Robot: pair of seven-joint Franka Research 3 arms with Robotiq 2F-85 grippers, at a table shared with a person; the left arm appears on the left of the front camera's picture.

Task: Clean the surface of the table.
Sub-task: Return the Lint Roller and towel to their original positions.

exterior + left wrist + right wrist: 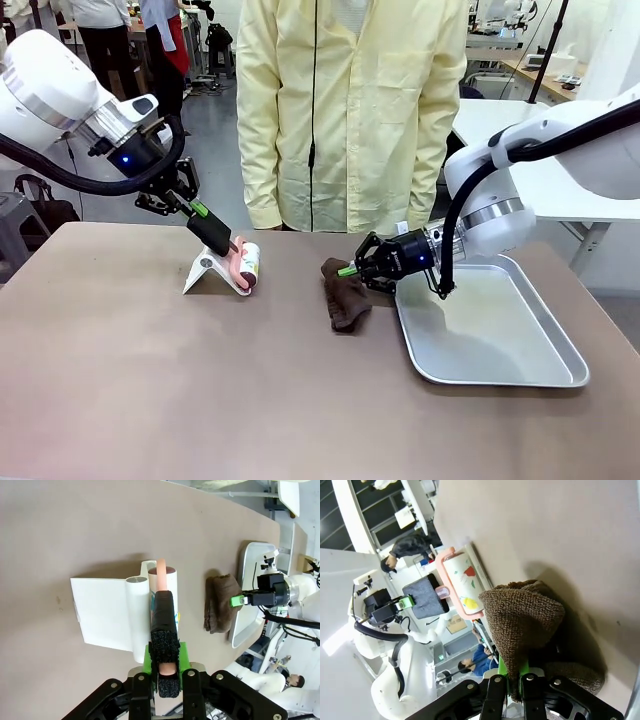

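The left gripper pinches the lint roller by its black-wrapped handle; the right gripper pinches the brown cloth on the table beside the tray. Wiping well likely needs flat, steady pressure.

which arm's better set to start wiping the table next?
Right, probably. The right gripper is shut on the brown cloth, which already lies on the table beside the tray. The left gripper holds the lint roller by its handle.
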